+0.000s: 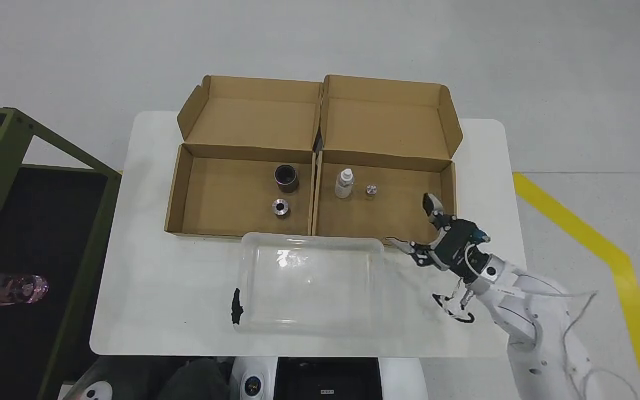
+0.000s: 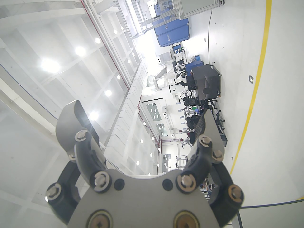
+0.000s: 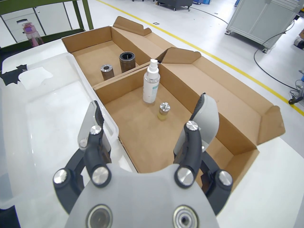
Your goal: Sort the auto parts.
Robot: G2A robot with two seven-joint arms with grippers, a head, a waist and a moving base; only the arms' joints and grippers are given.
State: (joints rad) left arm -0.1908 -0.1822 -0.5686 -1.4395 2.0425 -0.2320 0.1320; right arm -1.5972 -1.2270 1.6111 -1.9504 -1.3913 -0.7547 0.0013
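Observation:
Two open cardboard boxes stand side by side at the table's far half. The left box [image 1: 215, 195] holds a dark cylinder sleeve [image 1: 287, 177] and a shorter metal bushing [image 1: 280, 208]. The right box [image 1: 410, 205] holds a white spray bottle [image 1: 344, 183] and a small brass-coloured part [image 1: 371, 190]. My right gripper [image 1: 420, 225] hangs open and empty over the right box's near right corner. In the right wrist view the bottle [image 3: 150, 84] and the small part [image 3: 163, 111] stand beyond the open gripper [image 3: 152, 110]. My left gripper [image 2: 142, 119] is open, empty, facing the hall ceiling.
A clear plastic tray [image 1: 312, 284] lies in front of the boxes, with black tape [image 1: 236, 305] at its near left corner. A green cart [image 1: 40, 230] stands left of the white table [image 1: 150, 290]. Yellow floor tape [image 1: 580, 230] runs to the right.

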